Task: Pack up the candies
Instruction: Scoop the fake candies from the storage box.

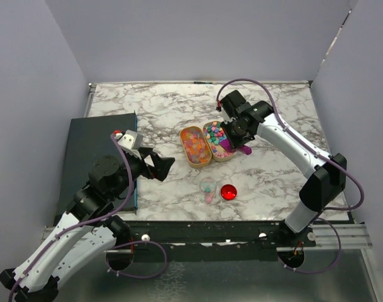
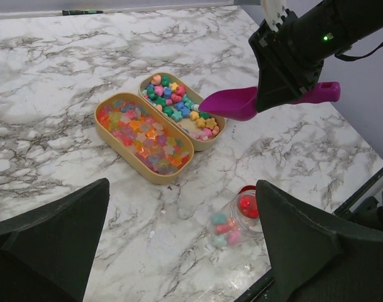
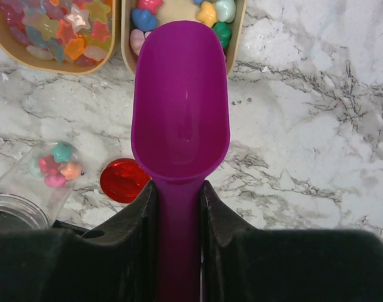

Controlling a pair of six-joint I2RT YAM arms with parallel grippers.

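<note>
At the middle of the marble table (image 1: 273, 113), the candies (image 2: 169, 94) are heaped in the right tray (image 2: 213, 137) of two tan oval trays set side by side and touching; small pastel pieces in pink, teal, green, yellow and white are seen. The left tray (image 2: 123, 153) is filled with translucent star-shaped sweets in orange, yellow and red. A few more candies are seen at the bottom of a clear jar (image 1: 207, 187), which is placed nearer than the trays. A red lid (image 1: 228, 192) is laid flat on the table just to the right of the jar. Over the near end of the right tray a purple scoop (image 3: 180, 113) is held, its bowl empty and its handle stuck out to the right. Whether the tip touches the candies cannot be told. The scoop's handle is clamped between the narrow-set jaws of the right gripper (image 3: 178, 214). Well to the left of the trays, the left gripper (image 1: 165, 168) is held above the table with its jaws spread wide and nothing between them, beside the right edge of a dark mat (image 1: 90, 145).
</note>
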